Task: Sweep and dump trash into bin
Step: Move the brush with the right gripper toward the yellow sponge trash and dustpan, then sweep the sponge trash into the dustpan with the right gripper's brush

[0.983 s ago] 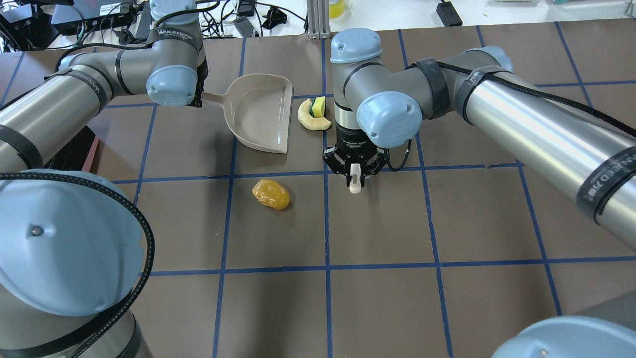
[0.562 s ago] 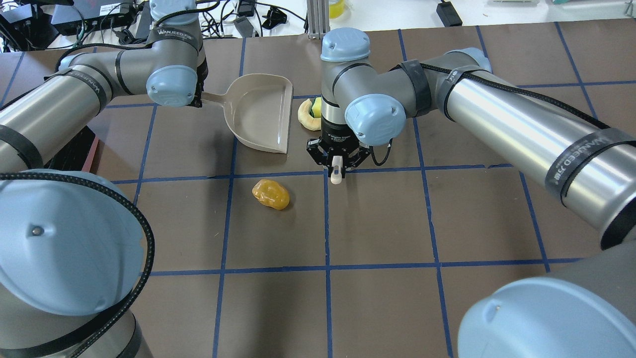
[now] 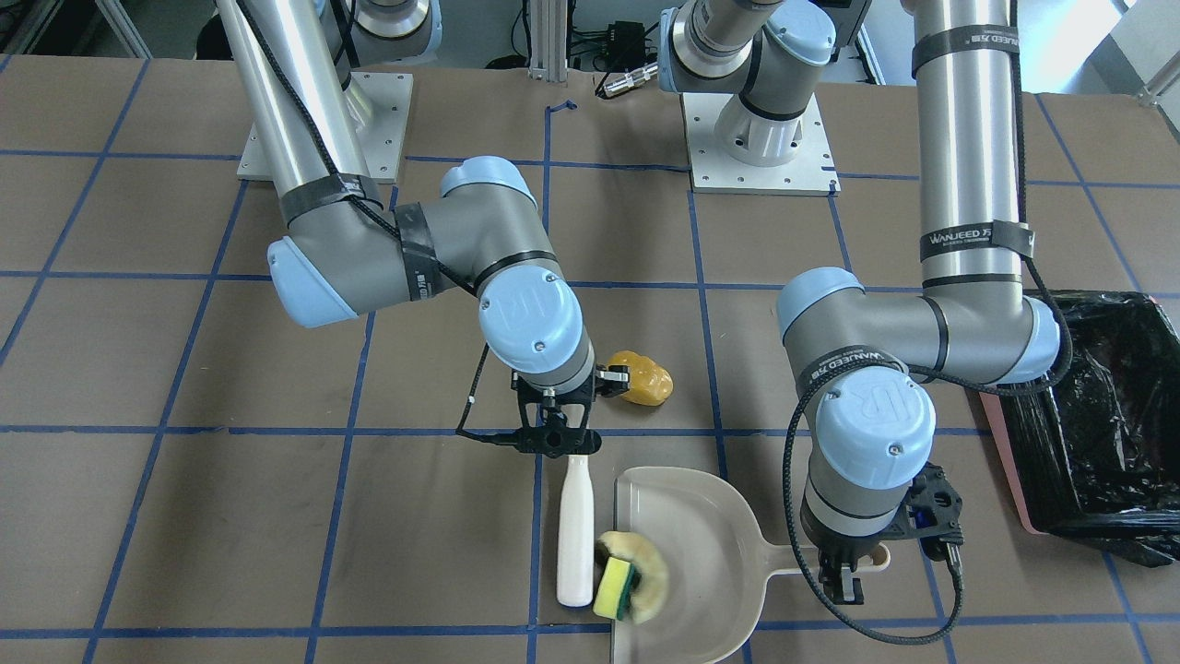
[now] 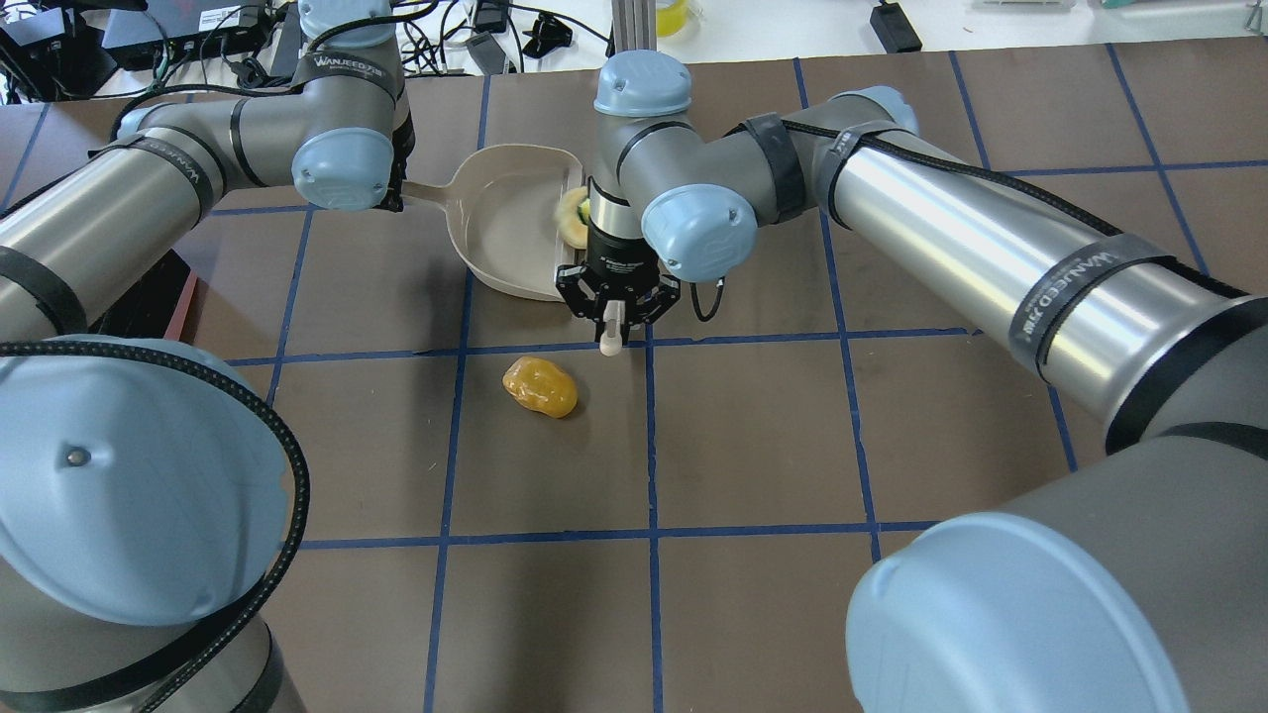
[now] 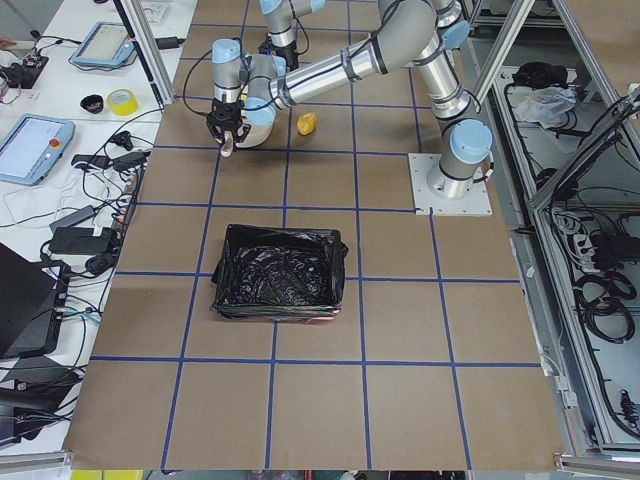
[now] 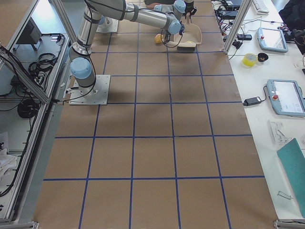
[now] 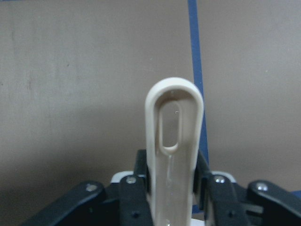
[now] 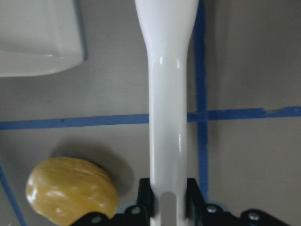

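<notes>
My left gripper (image 3: pixel 843 576) is shut on the handle (image 7: pixel 174 141) of the beige dustpan (image 3: pixel 701 544), which is tilted, its handle held up off the table. My right gripper (image 3: pixel 553 441) is shut on the cream brush (image 3: pixel 576 535), which lies along the dustpan's open edge. The pale crescent (image 3: pixel 645 567) and the yellow-and-green sponge (image 3: pixel 616 588) sit at the pan's lip, the crescent inside it. The orange lump (image 4: pixel 540 386) lies on the table apart from the pan and also shows in the right wrist view (image 8: pixel 70 190). The black-lined bin (image 3: pixel 1097 415) stands beyond my left arm.
The brown table has blue tape grid lines (image 4: pixel 649 446). Cables and electronics (image 4: pixel 198 30) lie past its far edge. In the exterior left view the bin (image 5: pixel 278 270) stands well away from the dustpan.
My right arm has moved left with the brush and pushed the crescent and sponge to the dustpan's lip. The left arm, the dustpan and the orange lump have not moved.
</notes>
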